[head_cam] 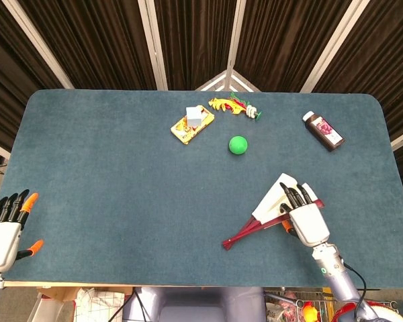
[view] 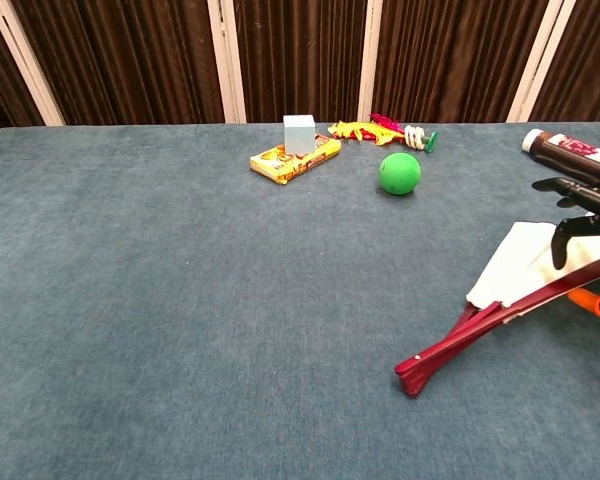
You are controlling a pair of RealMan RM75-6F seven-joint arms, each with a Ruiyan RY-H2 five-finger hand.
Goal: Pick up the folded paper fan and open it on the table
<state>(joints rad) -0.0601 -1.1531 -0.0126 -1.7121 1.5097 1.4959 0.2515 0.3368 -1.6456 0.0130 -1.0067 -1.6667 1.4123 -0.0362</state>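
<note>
table (head_cam: 107, 188): fan (head_cam: 272, 209) part-open under rt hand (head_cam: 307, 223) fingers (head_cam: 294, 196).

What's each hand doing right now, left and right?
Left hand: open, holds nothing, at the table's near left edge.
Right hand: holds the partly spread paper fan.
</note>
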